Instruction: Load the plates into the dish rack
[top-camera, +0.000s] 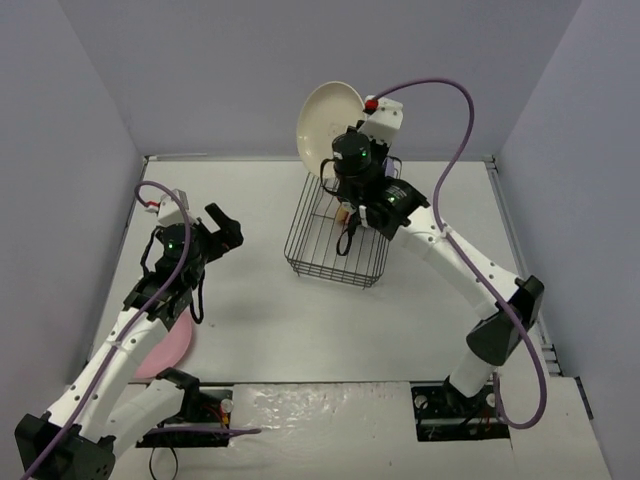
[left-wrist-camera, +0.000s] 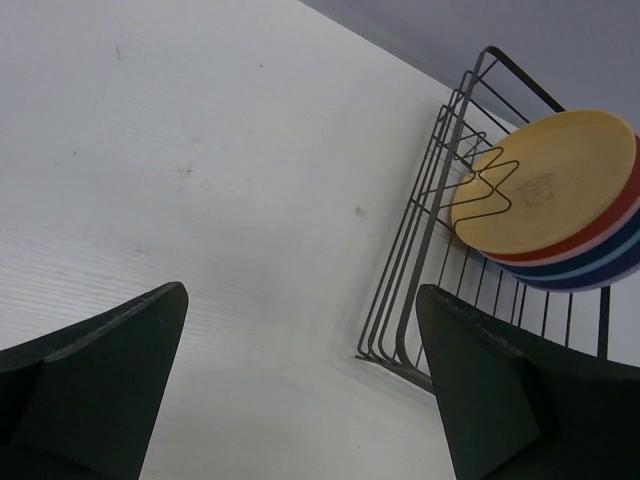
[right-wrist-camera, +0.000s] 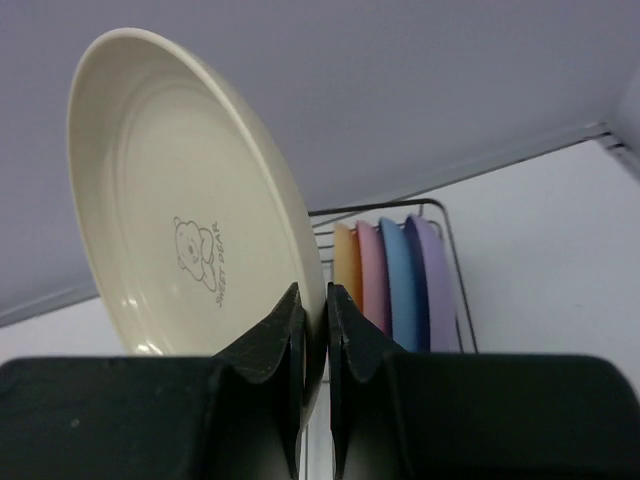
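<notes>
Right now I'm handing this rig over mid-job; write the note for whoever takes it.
The right hand is shut on the rim of the cream plate, raised near the dish rack, not yet in it.
The left hand is open and empty over the table.
Done: four loaded, on edge: yellow-orange plate, racked pink plate, blue plate, lavender plate.
Left: slot the cream plate, then fetch the loose pink plate from the table's near left.

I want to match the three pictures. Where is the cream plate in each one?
Top view: cream plate upper centre, above the dish rack.
Left wrist: not in it.
Right wrist: left half, rim pinched by the right end effector.
Shared landmark: the dish rack, in all three views.
</notes>
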